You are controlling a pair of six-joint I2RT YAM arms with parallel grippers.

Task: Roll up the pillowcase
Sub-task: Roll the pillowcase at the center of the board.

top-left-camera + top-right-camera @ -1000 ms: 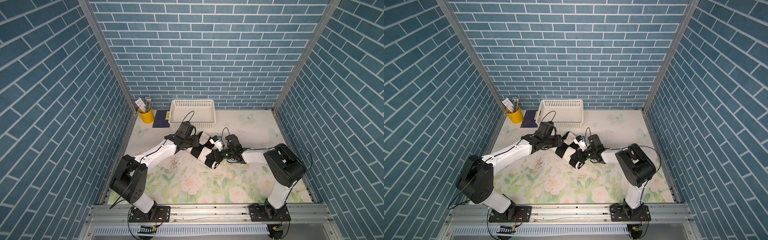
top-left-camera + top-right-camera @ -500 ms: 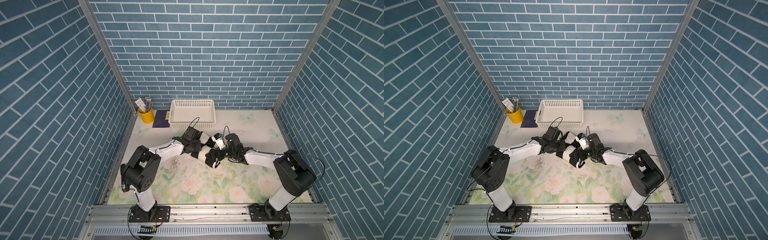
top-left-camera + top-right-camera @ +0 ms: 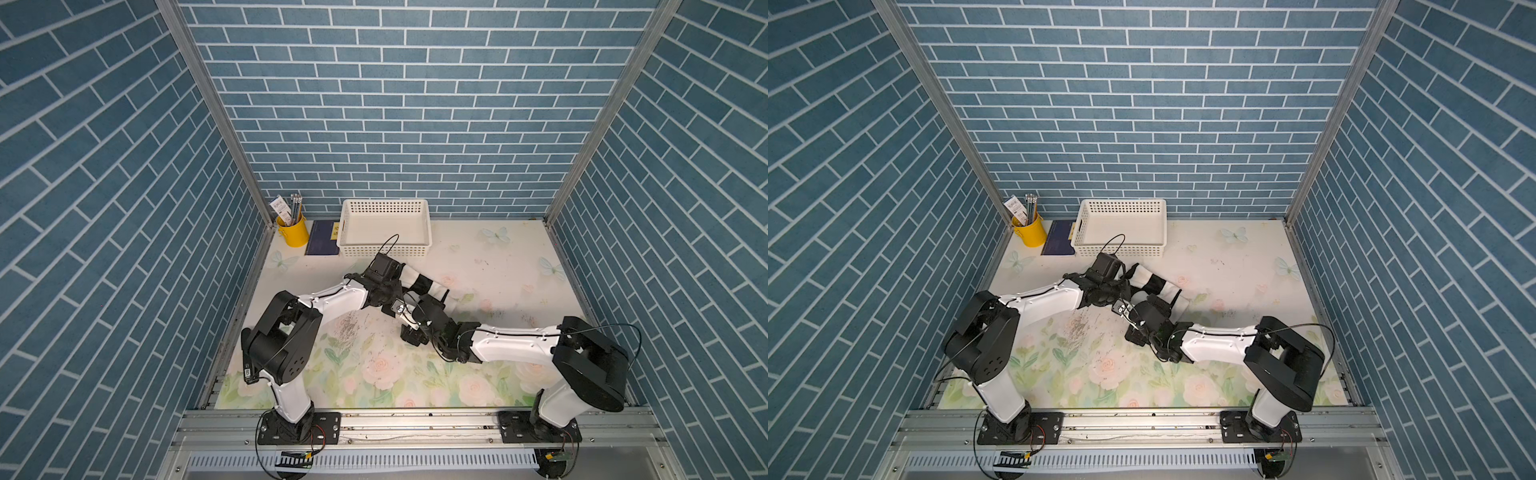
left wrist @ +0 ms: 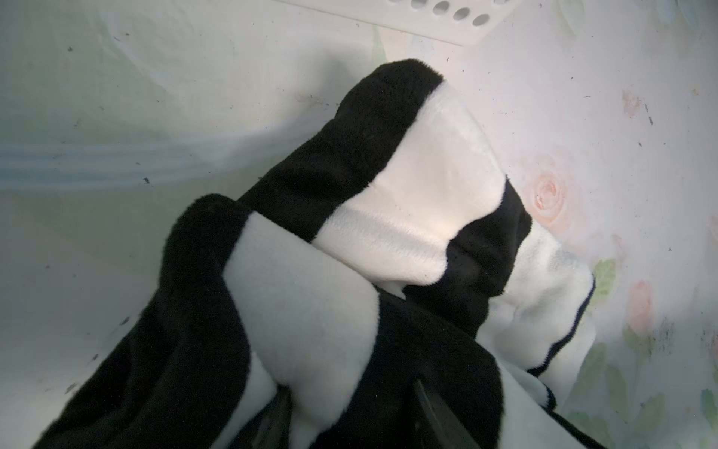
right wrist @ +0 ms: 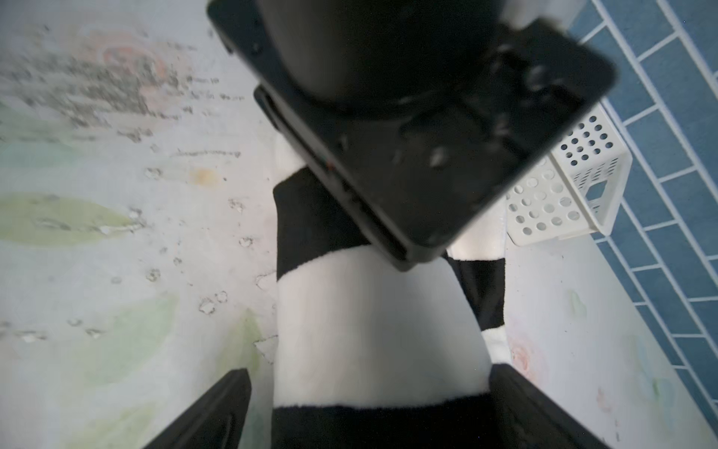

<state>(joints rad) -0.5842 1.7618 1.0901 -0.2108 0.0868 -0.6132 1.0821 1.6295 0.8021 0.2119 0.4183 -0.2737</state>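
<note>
Top views bright, evenly lit; wrist views dimmer, softly blurred up close

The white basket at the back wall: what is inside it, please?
Both top views show only the bare white floor of the white basket; nothing lies in it. Its near wall hides a narrow strip of that floor.

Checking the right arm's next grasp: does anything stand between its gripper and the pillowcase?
Nothing visible does. The open right gripper straddles the rolled pillowcase, with cloth directly between its jaws. The left gripper pinches the roll farther along, not in between.
</note>
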